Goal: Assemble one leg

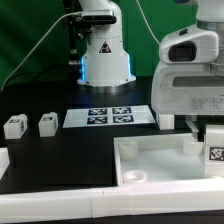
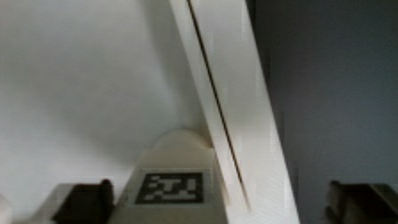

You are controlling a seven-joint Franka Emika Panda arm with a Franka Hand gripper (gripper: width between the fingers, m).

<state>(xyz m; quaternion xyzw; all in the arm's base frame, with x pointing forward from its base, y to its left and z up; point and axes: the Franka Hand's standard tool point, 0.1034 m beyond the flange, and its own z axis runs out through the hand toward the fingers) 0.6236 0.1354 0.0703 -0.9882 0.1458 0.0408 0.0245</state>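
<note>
At the exterior view's right edge, low over the white tray [image 1: 150, 165], hangs the gripper [image 1: 208, 138] beneath its bulky white wrist housing [image 1: 190, 85]. Directly under it stands the leg [image 1: 214, 152], upright, black-and-white tag facing the camera, at the tray's right side; cannot tell from here whether seated in a socket or merely resting on the tray. Seen from the wrist view, fingers [image 2: 86, 202] spread wide, one dark pad at each lower corner of the picture, with the leg's tagged face [image 2: 173, 187] down between them. Sits off-centre in the gap: just beside one pad, well apart from the other, so not pinched. Whether touching the nearer pad, cannot tell. Beyond the leg, in that same view, runs a raised white tray wall [image 2: 222, 100] as a long pale strip with a thin dark seam, flat white tray floor on one side and dark table on the other. Farther back on the black table [image 1: 40, 160], lying flat at centre in front of the arm's base [image 1: 103, 55], shows the marker board [image 1: 110, 116] with its two-by-two grid of tags. Off to the exterior view's left, well apart from the tray and the gripper, sit one small white block [image 1: 15, 126] and a second small white block [image 1: 47, 123], near each other, both on the table.
</note>
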